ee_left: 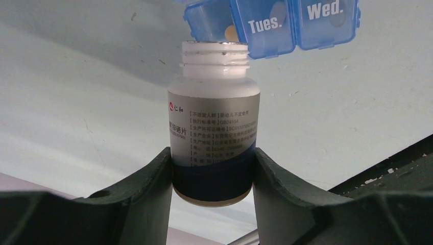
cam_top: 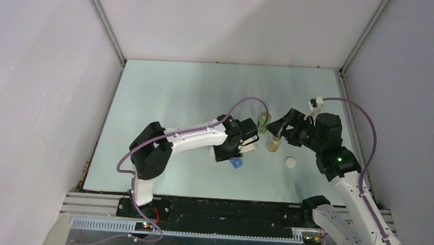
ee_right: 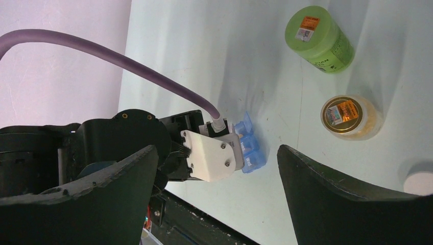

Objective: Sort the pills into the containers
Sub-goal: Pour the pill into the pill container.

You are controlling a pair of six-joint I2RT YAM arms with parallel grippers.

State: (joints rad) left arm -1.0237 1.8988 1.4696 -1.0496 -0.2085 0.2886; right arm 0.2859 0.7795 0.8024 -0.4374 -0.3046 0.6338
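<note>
My left gripper is shut on the blue-banded base of an uncapped white pill bottle. The bottle's open mouth points at a blue weekly pill organizer marked "Tues." and "Wed."; orange pills show through its compartments. In the top view the left gripper hangs just above the organizer. My right gripper is open and empty, raised over the amber jar. Its wrist view shows the organizer beside the left wrist.
A green bottle lies on the table, also seen in the top view. The amber jar with a gold lid stands near it. A loose white cap lies right of the organizer. White walls enclose the table.
</note>
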